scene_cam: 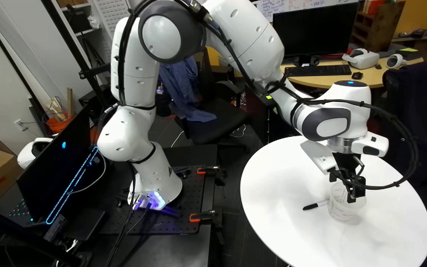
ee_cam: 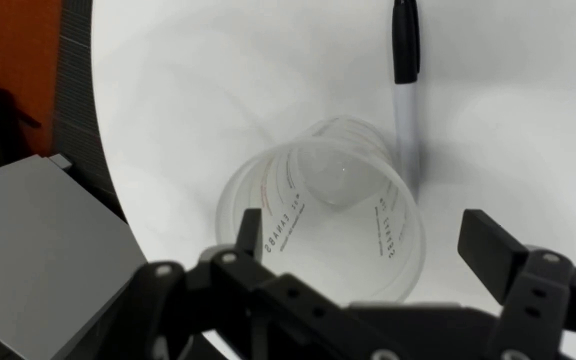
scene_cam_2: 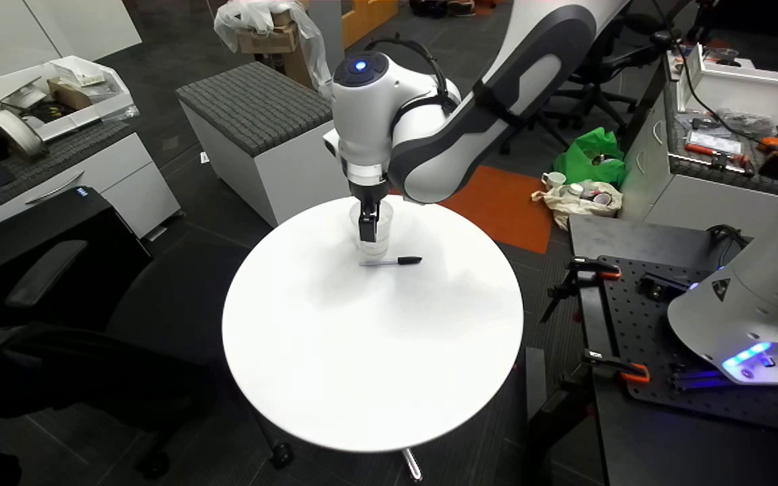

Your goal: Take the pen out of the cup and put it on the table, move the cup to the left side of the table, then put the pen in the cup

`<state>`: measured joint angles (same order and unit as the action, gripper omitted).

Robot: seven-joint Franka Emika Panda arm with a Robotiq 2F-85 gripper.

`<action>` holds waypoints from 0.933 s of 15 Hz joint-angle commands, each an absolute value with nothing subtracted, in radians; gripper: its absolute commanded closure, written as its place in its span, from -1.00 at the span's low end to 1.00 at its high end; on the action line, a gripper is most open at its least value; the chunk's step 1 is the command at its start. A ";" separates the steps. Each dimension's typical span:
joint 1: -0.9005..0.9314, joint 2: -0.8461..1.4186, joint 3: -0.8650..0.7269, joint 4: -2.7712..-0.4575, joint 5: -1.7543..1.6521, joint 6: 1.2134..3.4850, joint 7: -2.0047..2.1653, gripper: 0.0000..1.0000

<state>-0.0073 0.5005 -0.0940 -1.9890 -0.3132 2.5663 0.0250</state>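
One black hand (ee_cam: pixel 367 237) gapes, likely for the clear plastic cup (ee_cam: pixel 325 200). Wrist-view upper right: pale, black-capped pen (ee_cam: pixel 407 100); presumably parked.

From roughly opposite sides, both exterior views look down aslant: in an exterior view the robot base (scene_cam: pixel 156 176) sits lower left; in an exterior view the table (scene_cam_2: pixel 369 351) takes the centre. Both show base and table. The wrist view looks steeply down, close over the cup (ee_cam: pixel 338 185).

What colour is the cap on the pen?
The pen has a black cap; it shows best in the wrist view.
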 commanded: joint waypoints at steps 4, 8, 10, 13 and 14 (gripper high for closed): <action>-0.017 0.557 -0.071 -1.918 -0.291 2.556 -0.076 -1.00; -0.024 0.572 -0.057 -1.897 -0.273 2.540 -0.110 -1.00; -0.028 0.574 -0.048 -1.891 -0.257 2.535 -0.119 -0.45; -0.031 0.574 -0.041 -1.888 -0.240 2.533 -0.125 0.01; -0.032 0.574 -0.040 -1.886 -0.236 2.533 -0.125 0.15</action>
<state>-0.0157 0.5685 -0.0581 -1.9147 -0.2721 2.5646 -0.0819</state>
